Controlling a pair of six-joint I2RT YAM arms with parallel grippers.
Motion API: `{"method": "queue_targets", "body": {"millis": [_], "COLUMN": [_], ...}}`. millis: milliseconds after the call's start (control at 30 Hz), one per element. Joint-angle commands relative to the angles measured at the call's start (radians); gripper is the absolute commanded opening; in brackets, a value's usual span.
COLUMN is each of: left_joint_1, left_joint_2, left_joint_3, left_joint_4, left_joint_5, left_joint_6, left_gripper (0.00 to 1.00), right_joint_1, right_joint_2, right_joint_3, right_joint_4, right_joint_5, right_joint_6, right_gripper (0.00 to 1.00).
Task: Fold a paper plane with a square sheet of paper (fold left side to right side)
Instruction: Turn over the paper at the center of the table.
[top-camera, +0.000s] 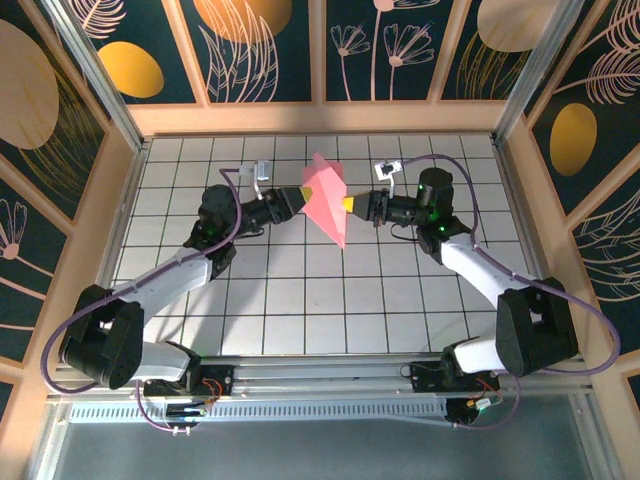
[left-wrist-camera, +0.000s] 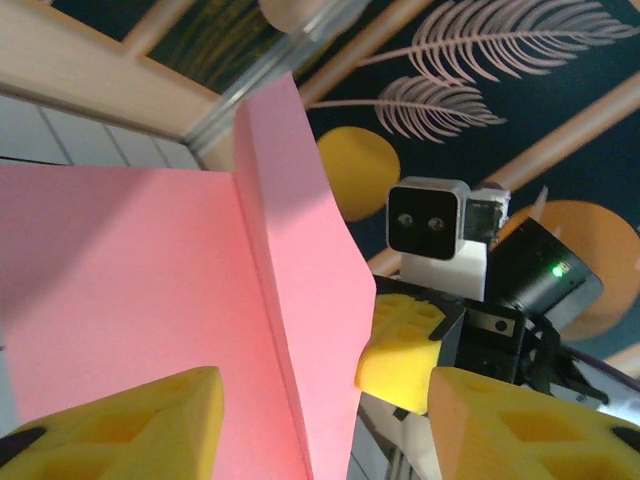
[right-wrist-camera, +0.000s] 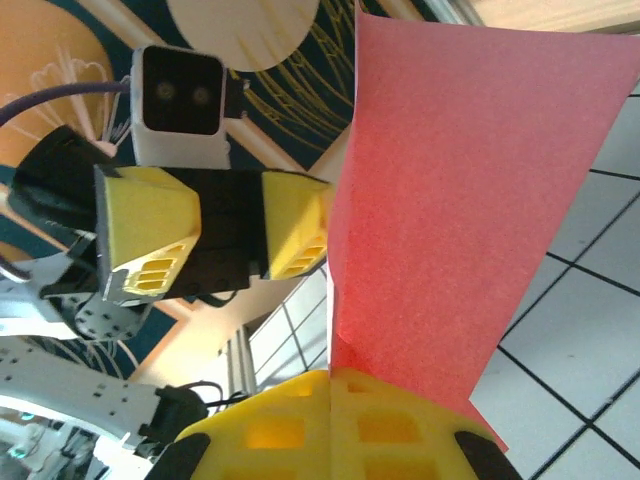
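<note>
We see the pink paper (top-camera: 328, 200) up in the air above the white tiled table (top-camera: 300, 300). It hangs between the two grippers, which point at each other from opposite sides.

The right gripper (top-camera: 352, 204) is clamped on the paper. In the right wrist view its yellow fingers (right-wrist-camera: 340, 430) are pressed together, and the paper rises out from between them. The sheet is not flat: a sharp crease runs along it, and one flap stands up from the rest.

The left gripper (top-camera: 298, 200) has its jaws apart. In the left wrist view its yellow fingers (left-wrist-camera: 120, 430) stand wide on both sides, and the creased part of the paper passes through the gap between them. From the right wrist view one of these fingers is just beside the edge of the paper. We cannot tell if it really touches, because the sheet hides the contact place.
</note>
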Motion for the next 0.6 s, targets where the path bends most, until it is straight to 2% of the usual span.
{"method": "queue_targets", "body": {"millis": [0, 233, 567], "left_joint_1": [-0.015, -0.053, -0.058], "left_joint_2": [0.033, 0.092, 0.091], "left_joint_3": [0.047, 0.085, 0.090], "left_joint_4": [0.077, 0.075, 0.067], "left_joint_5": [0.094, 0.114, 0.085], "left_joint_6": [0.009, 0.011, 0.017], "left_gripper": [0.53, 0.45, 0.13], "right_joint_1": [0.018, 0.038, 0.039], "right_joint_2": [-0.025, 0.001, 0.009], "right_joint_3": [0.006, 0.011, 0.004], "right_joint_4": [0.081, 0.144, 0.103], "right_joint_5": [-0.070, -0.099, -0.066], "right_joint_6": [0.051, 0.097, 0.065], "right_gripper": [0.00, 0.00, 0.00]}}
